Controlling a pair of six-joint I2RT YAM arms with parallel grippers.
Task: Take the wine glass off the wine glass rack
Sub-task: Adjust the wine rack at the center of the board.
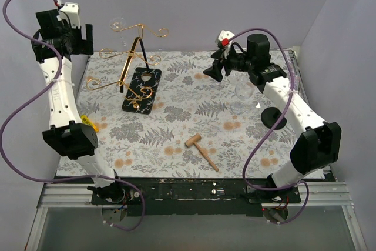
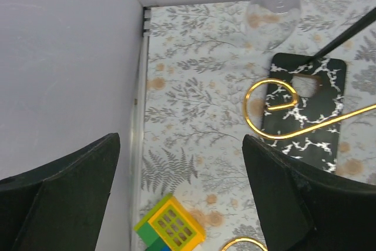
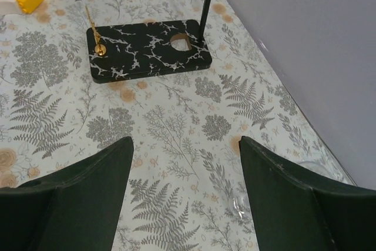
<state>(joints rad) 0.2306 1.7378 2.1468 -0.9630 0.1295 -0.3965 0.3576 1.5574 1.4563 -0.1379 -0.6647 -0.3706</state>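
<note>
Nearest on the floral tabletop, a wooden mallet, lying flat. Farther left, close beside the left arm, a yellow and green block. Past mid-tabletop, the wine glass rack: black marbled base flat on the tabletop, dark post rising from it, gold scroll arms reaching left and right. Roughly level with it on the right, the right hand, fingers spread, released, gripping nothing, held above the tabletop and facing the rack base. Farther back on the left, the left hand, likewise spread wide and empty, near the gold arms but not touching them. Farthest, the wine glass, hanging bowl-down from a gold arm at the rack's back-left, untouched by either hand.
</note>
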